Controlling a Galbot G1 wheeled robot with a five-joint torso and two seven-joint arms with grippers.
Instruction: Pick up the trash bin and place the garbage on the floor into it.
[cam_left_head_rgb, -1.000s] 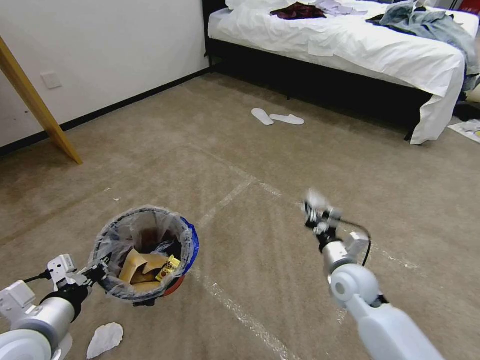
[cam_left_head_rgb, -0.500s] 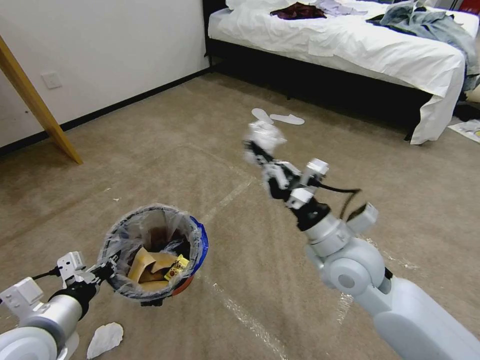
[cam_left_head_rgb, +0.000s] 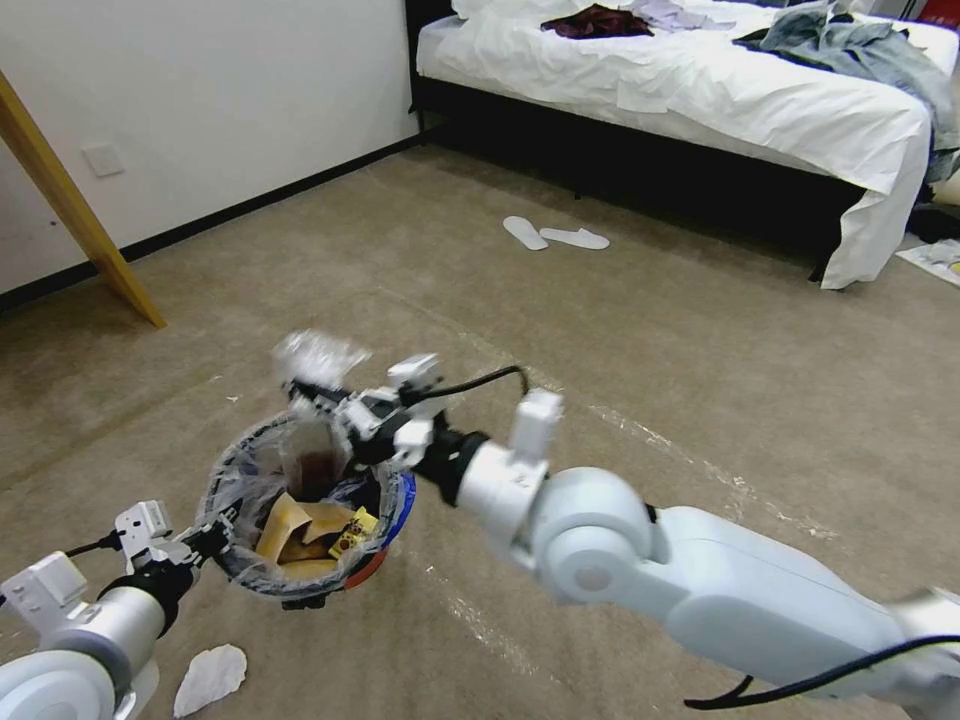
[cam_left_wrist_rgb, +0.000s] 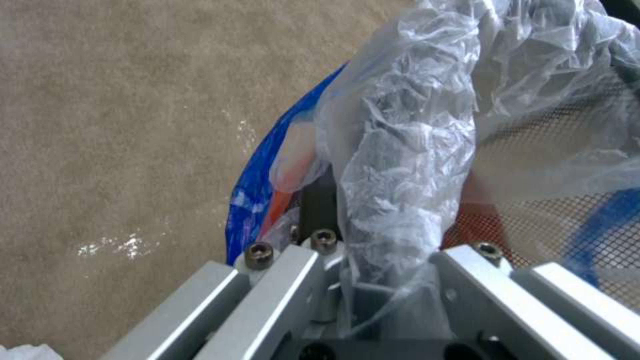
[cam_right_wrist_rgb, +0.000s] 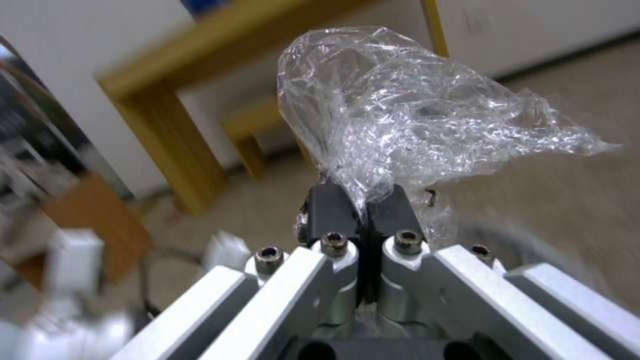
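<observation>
Glossy crinkled clear plastic wad (cam_right_wrist_rgb: 413, 115), matt rough carpet (cam_left_head_rgb: 700, 330), seemingly brushed metal fingers (cam_right_wrist_rgb: 393, 210).

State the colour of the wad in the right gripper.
Clear, see-through plastic wad, pinched in the right gripper; plainest in the right wrist view.

One bin, two slippers, two end effectors.
One trash bin (cam_left_head_rgb: 300, 500), one clear plastic wad (cam_left_head_rgb: 318, 355), one white tissue scrap (cam_left_head_rgb: 210, 678) on the floor, two white slippers (cam_left_head_rgb: 555, 235), one bed (cam_left_head_rgb: 700, 90), two end effectors: left (cam_left_head_rgb: 205, 545), right (cam_left_head_rgb: 305, 385).
</observation>
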